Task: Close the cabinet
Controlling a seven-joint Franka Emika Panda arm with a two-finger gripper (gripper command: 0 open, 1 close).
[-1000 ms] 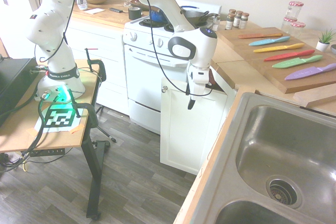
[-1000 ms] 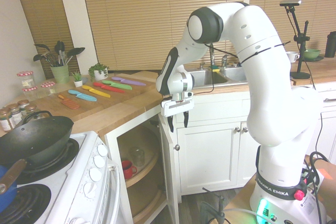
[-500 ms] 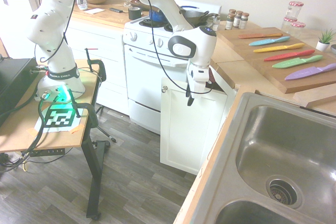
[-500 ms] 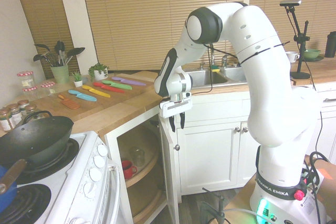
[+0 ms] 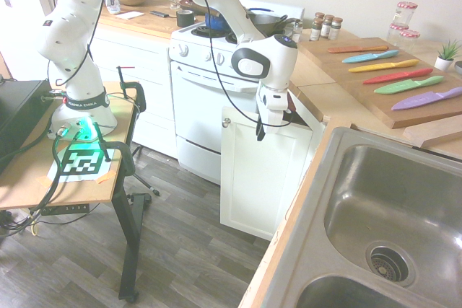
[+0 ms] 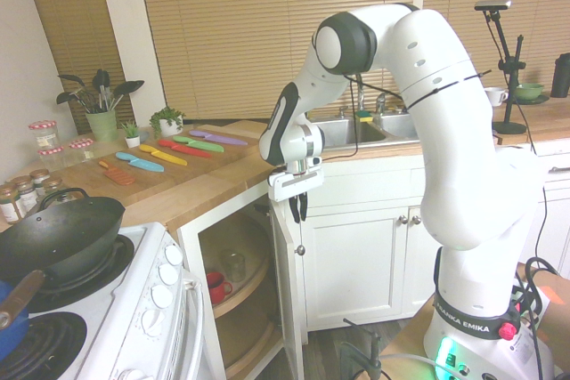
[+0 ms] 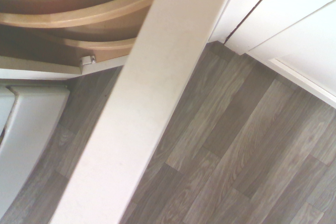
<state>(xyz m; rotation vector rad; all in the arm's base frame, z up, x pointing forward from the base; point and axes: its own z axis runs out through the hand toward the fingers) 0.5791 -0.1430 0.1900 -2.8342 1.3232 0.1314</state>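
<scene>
The white cabinet door point(image 5: 256, 178) stands swung open, with its small silver knob point(image 5: 227, 122) near the top corner. From the other side the door point(image 6: 287, 300) shows edge-on, knob point(image 6: 300, 250) facing the room, and the round wooden shelves point(image 6: 236, 295) lie exposed. My gripper point(image 5: 260, 133) points down right at the door's top edge. Its dark fingers sit almost together in the second exterior view, where the gripper point(image 6: 298, 213) holds nothing. The wrist view looks straight down on the door's top edge point(image 7: 152, 93).
A red mug point(image 6: 216, 287) sits on the shelf inside. The cabinet adjoins the white oven on one side, the sink point(image 5: 390, 214) counter on the other. Coloured knives lie on a cutting board point(image 5: 390, 70). A wok point(image 6: 53, 238) rests on the stove.
The gripper has shifted a little toward the door's top edge and its fingers have drawn together. The door has barely moved.
</scene>
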